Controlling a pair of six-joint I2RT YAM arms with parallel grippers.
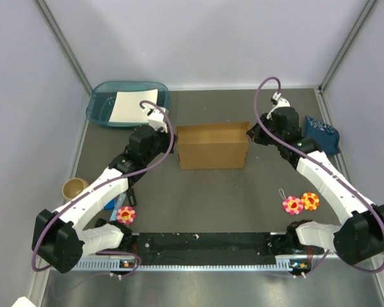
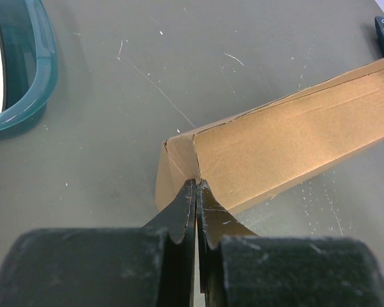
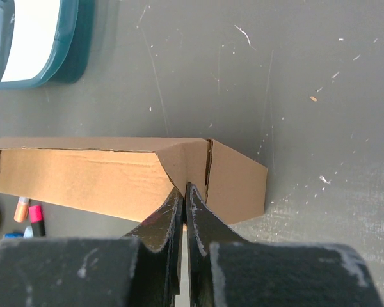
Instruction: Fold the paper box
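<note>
paper box (image 1: 212, 148): centre of frame, held up above the grey counter (image 1: 243, 204), walls folded up | left hand (image 2: 196, 187): clenched on its left corner wall, arm reaching in from lower left | right hand (image 3: 182, 189): clenched on its right corner wall, arm angling in from lower right | teal tray (image 1: 129, 103): upper left

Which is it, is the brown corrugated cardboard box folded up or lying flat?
Folded up: the brown corrugated cardboard box has walls standing, meeting at corners pinched by left gripper and right gripper.
</note>
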